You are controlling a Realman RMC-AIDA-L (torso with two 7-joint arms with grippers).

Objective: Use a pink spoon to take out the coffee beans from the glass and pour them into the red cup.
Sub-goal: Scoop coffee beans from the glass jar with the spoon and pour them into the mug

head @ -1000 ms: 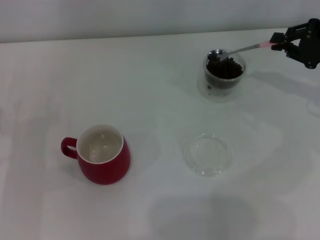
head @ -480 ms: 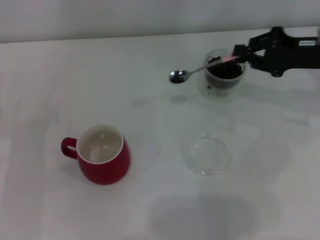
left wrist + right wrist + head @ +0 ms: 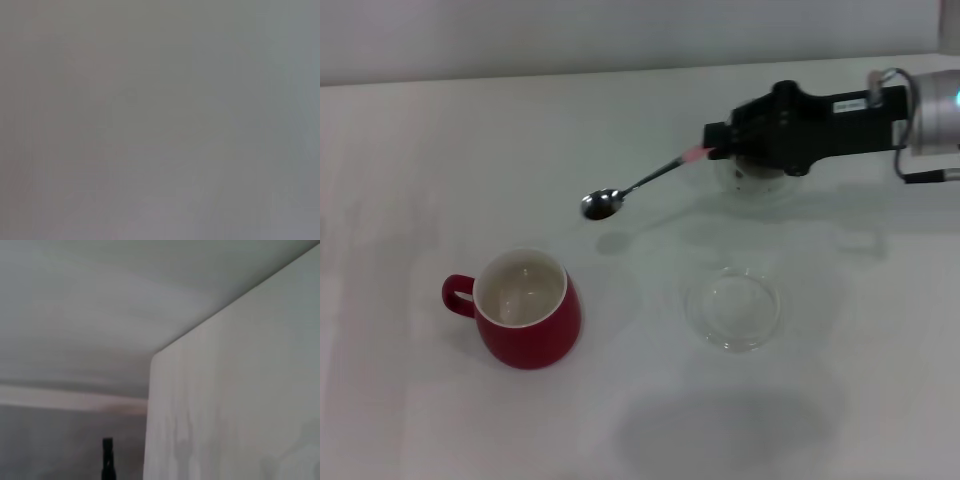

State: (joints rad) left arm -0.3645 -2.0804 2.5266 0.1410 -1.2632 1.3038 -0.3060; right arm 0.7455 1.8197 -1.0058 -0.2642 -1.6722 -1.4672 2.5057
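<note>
My right gripper (image 3: 712, 148) is shut on the pale pink handle of the pink spoon (image 3: 645, 183) and holds it in the air, reaching in from the right. The spoon's silver bowl points left and down, above the table between the glass and the red cup (image 3: 525, 307). I cannot tell if coffee beans lie in the bowl. The red cup stands upright at the front left, its white inside showing, its handle to the left. The glass (image 3: 745, 182) is mostly hidden behind the gripper, and its beans are hidden. My left gripper is out of view.
A flat clear round saucer (image 3: 733, 308) lies on the white table (image 3: 420, 160) in front of the glass, to the right of the red cup. The right wrist view shows pale surfaces and a small dark object. The left wrist view shows plain grey.
My right arm has moved left, carrying the spoon from over the glass to a spot about halfway toward the red cup. The gripper now covers the glass.
</note>
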